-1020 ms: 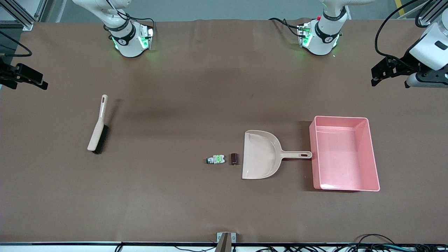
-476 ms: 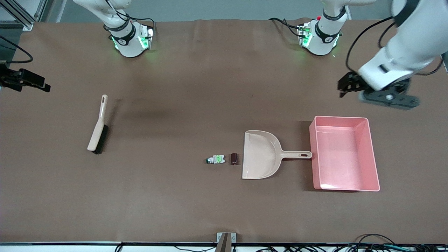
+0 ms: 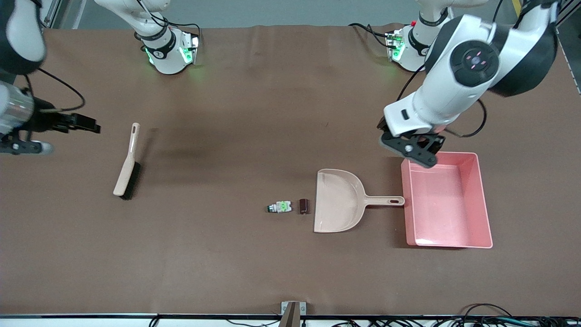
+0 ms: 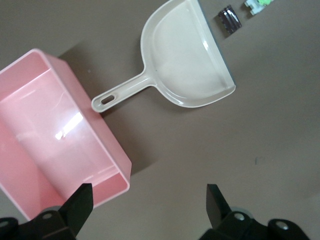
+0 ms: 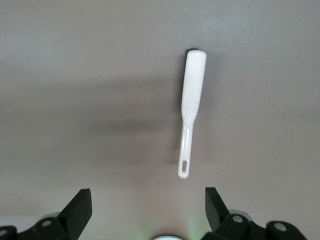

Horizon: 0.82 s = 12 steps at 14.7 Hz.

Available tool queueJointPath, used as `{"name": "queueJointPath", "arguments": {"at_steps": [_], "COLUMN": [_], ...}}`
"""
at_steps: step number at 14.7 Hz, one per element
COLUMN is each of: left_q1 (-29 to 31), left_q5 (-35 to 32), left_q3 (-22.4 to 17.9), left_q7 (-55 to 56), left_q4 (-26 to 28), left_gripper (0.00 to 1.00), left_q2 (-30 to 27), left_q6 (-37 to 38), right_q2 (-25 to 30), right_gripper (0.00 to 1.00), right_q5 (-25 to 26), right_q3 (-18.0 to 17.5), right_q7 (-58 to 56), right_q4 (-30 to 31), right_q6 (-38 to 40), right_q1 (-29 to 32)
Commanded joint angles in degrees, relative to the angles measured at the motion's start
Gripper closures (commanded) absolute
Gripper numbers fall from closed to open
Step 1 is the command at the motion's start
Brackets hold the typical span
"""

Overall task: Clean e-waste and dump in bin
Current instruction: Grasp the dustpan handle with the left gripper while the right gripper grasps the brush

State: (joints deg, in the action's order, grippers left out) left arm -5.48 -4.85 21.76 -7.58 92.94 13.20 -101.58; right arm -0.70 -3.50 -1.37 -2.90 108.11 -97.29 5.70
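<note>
The pink bin (image 3: pixel 447 202) holds nothing, and the 2 e-waste parts (image 3: pixel 290 206) lie on the table just beside the beige dustpan's (image 3: pixel 338 200) mouth. The left gripper (image 3: pixel 411 150) hangs wide open over the bin's corner. The right gripper (image 3: pixel 88 125), also wide open, hovers near the brush (image 3: pixel 127 160).

We see brown table cover (image 3: pixel 272 113) filling nearly whole front view, matte, evenly lit from above. Soft broad shadows (image 3: pixel 195 150) on cover mid-table. Faint crease (image 3: pixel 258 34) in cover at edge farther from front camera. Above that edge we note grey floor strip (image 3: pixel 281 11). Aluminium frame (image 3: pixel 25 20) at corner toward right arm's end. Yellow-black stripe (image 3: pixel 519 7) toward left arm's end. Near edge: metal bracket (image 3: pixel 292 311) at middle, pale table rim (image 3: pixel 91 318), dark cables (image 3: pixel 476 314) bunched toward left arm's end.
</note>
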Motion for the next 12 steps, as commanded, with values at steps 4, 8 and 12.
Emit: {"name": "queueJointPath", "arguments": {"at_steps": [4,8,12], "left_q1": [0.73,0.21,0.21], "left_q5": [-5.17,-8.67,-12.19], "left_q3": [0.48,0.48,0.39], "left_q7": [-20.68,-33.34,-38.65], "left_q4": [-0.22,3.11,8.21], "left_gripper": [0.04,0.07,0.09], "left_q2": [7.87,10.35,10.79], "left_q6": [-7.21,-15.82,-23.4], "right_q2": [2.55,2.46,0.36], "right_gripper": [0.0,0.0,0.0], "right_q5": [1.22,1.22,1.22], "right_q3": [-0.22,-0.13,0.05], "right_q7": [-2.45,-2.46,-2.63], "right_q4": [19.39,28.44,30.14], "right_q6": [-22.21,-31.09,-33.93], "right_q1": [-1.3,-1.04,0.19]}}
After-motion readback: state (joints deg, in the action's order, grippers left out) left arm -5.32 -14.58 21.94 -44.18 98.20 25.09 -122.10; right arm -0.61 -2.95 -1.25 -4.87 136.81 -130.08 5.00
